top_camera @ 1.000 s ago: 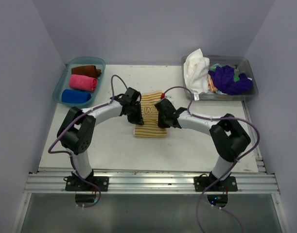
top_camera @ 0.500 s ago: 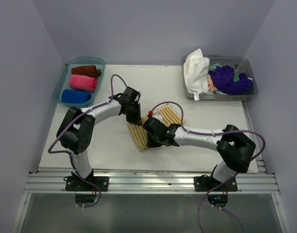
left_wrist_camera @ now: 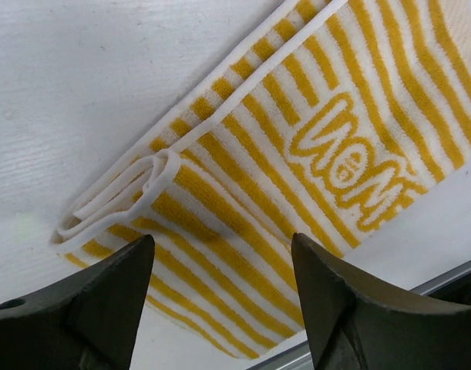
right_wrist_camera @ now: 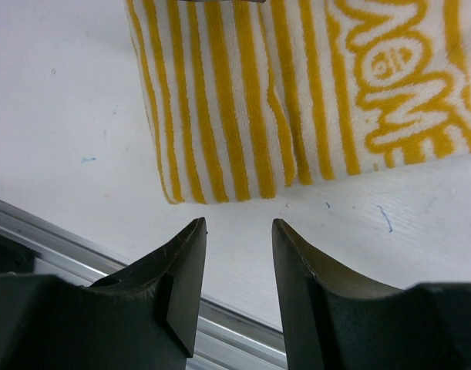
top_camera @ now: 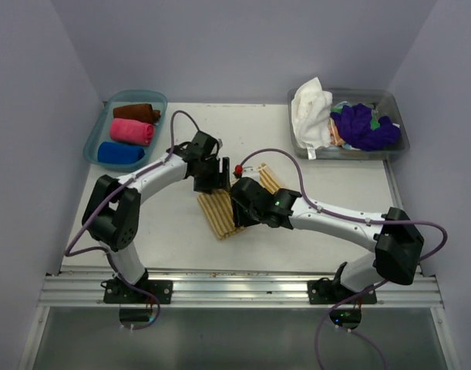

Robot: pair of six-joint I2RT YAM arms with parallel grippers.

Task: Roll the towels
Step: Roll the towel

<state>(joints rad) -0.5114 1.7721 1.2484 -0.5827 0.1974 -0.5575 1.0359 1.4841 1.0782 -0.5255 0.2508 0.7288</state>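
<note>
A mustard-yellow towel with white stripes (top_camera: 220,220) lies folded flat and askew on the white table (top_camera: 166,231). In the left wrist view the striped towel (left_wrist_camera: 281,154) shows its woven lettering and a folded white hem. My left gripper (top_camera: 213,185) hovers open over the towel's far end, and my left gripper (left_wrist_camera: 220,247) holds nothing. My right gripper (top_camera: 237,214) is over the near part. In its wrist view my right gripper (right_wrist_camera: 239,227) stands open just off the edge of the striped towel (right_wrist_camera: 243,108), with bare table between the fingers.
A blue tray (top_camera: 92,142) at the back left holds rolled brown (top_camera: 136,112), pink (top_camera: 132,131) and blue (top_camera: 120,153) towels. A clear bin (top_camera: 397,104) at the back right holds loose white (top_camera: 311,112) and purple (top_camera: 364,127) towels. The metal rail (top_camera: 243,289) runs along the near edge.
Both grippers have opened and let go of the striped towel. The towel now lies turned diagonally. The right arm has lifted and turned a little, and the left gripper has risen slightly.
</note>
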